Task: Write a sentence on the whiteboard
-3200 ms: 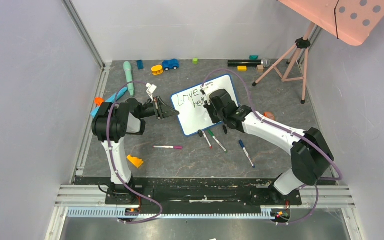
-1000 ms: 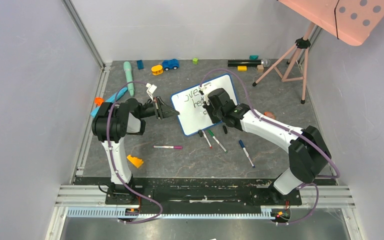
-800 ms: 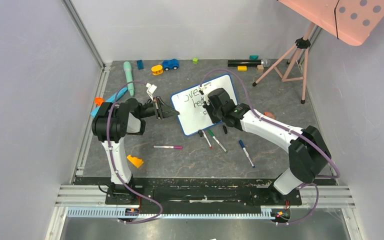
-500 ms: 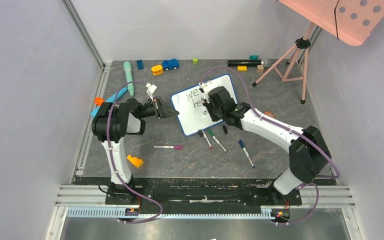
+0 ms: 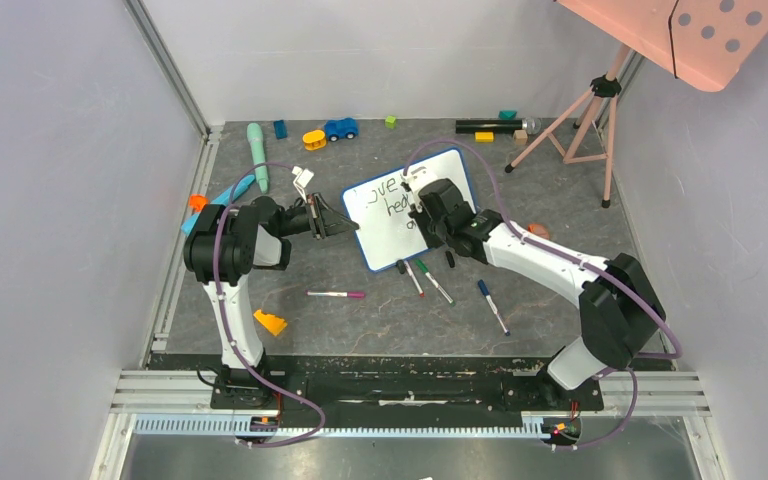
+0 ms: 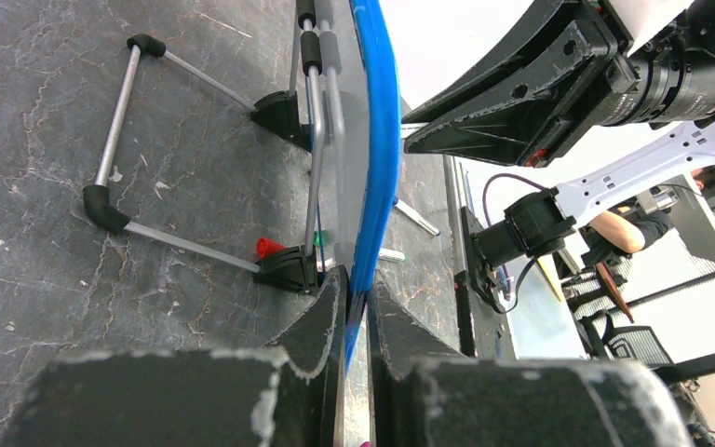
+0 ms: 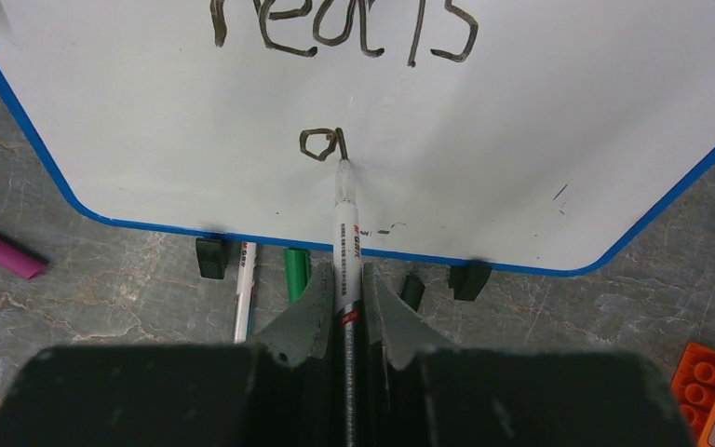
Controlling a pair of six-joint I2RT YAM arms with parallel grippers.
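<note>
**A:** How much room do I have around the whiteboard (image 5: 385, 243)?

**B:** It sits mid-table, tilted, on a wire stand (image 6: 195, 140) behind it. My left gripper (image 5: 348, 226) is pinched on its blue left edge; the wrist view shows both fingers (image 6: 321, 312) tight against the frame (image 6: 377, 140). Along the near edge two black feet (image 7: 209, 258) touch the table. A green-capped pen (image 7: 296, 275) and a white one (image 7: 245, 289) lie just below that edge. A magenta-capped pen (image 5: 338, 294) and a blue pen (image 5: 492, 305) lie further toward me, and past them it's bare table up to the arm bases, except for a toy block. A tripod (image 5: 585, 110) stands at the far right, well apart.

**A:** And the right side?

**B:** My right gripper (image 7: 346, 279) is clamped on the marker (image 7: 344, 233), with its tip on the board (image 7: 540, 140).

**A:** What can you read?

**B:** The sentence (image 7: 344, 28) shows the lower part of "heals", and below it a lone "a" (image 7: 321, 142) at the tip. From above I get "ove", "hea" and "a", the rest being hidden by the arm. The marker has small red and black print that I can't make out.

**A:** Board condition?

**B:** White, with a thin blue rounded frame and a few faint dark flecks (image 7: 563, 193) at lower right.
</note>
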